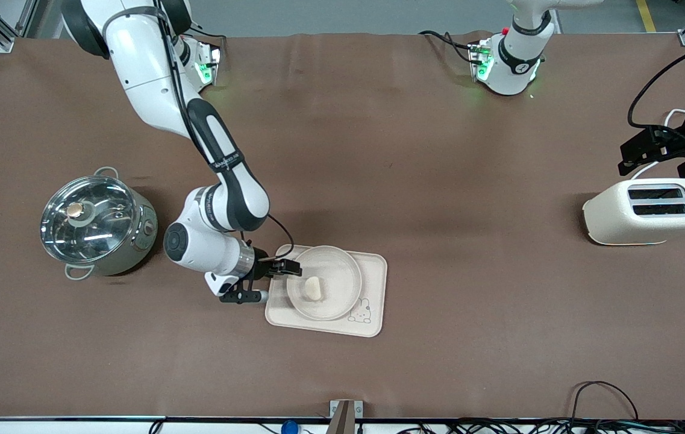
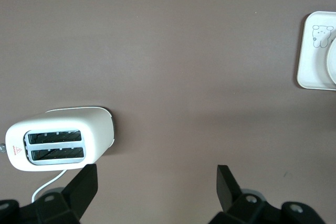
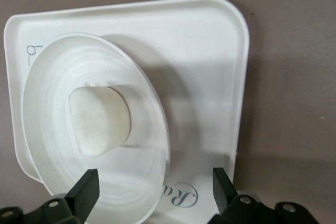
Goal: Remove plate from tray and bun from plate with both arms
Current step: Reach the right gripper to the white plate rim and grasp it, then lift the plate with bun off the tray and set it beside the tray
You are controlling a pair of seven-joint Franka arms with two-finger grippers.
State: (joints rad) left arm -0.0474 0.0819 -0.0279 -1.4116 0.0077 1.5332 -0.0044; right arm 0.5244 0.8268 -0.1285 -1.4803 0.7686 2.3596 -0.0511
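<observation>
The round cream plate [image 1: 335,271] lies on the cream rabbit tray [image 1: 373,283] near the middle of the table. The small pale bun [image 1: 313,288] lies in the plate. My right gripper [image 1: 287,268] is low at the plate's edge toward the right arm's end, open. In the right wrist view its fingers [image 3: 86,190] stand wide apart, with the plate's rim [image 3: 157,129] between them and the bun [image 3: 100,119] just ahead. My left gripper [image 1: 634,155] hangs open and empty above the table beside the toaster [image 1: 646,211]; it waits there [image 2: 155,187].
A steel pot with a glass lid [image 1: 95,223] stands toward the right arm's end. The white toaster [image 2: 58,142] stands toward the left arm's end, with its cord. The tray's corner [image 2: 315,51] shows in the left wrist view. Cables lie along the table's front edge.
</observation>
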